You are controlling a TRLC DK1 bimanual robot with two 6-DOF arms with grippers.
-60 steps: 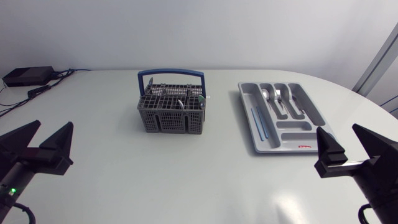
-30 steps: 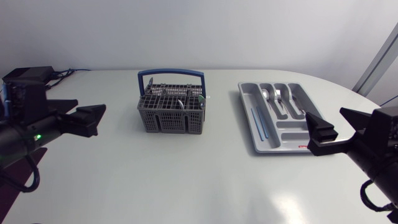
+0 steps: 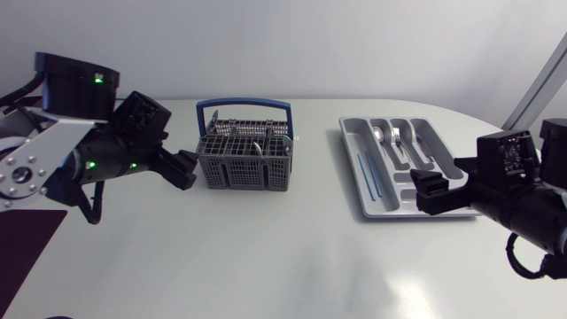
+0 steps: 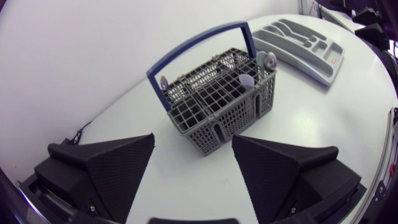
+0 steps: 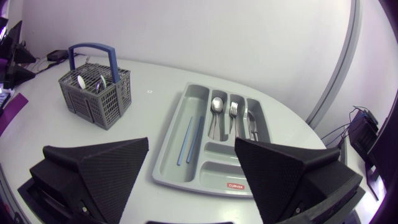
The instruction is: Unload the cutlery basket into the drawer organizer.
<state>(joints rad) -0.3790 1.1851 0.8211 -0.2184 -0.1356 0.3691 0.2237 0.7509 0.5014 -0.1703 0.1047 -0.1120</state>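
Note:
The grey cutlery basket [image 3: 244,158] with a blue handle stands at the table's middle-left, with several pieces of cutlery upright in it. The grey drawer organizer [image 3: 425,165] lies to its right; it holds a spoon, a fork, a knife and blue sticks. My left gripper [image 3: 184,168] hovers just left of the basket, open and empty. In the left wrist view the basket [image 4: 221,102] is ahead of the gripper [image 4: 193,165]. My right gripper [image 3: 429,192] is over the organizer's near right corner, open. In the right wrist view the organizer [image 5: 176,178] lies ahead of the gripper [image 5: 193,171], and the basket [image 5: 95,93] stands beyond.
A black box with cables [image 4: 79,134] sits at the table's far left corner. The white table [image 3: 266,257] is bare in front of the basket and organizer. The organizer [image 4: 311,59] shows far beyond the basket in the left wrist view.
Both arms have swung in from the near corners. My left gripper has come up beside the basket's left side; my right gripper has moved in to the organizer's near right corner.

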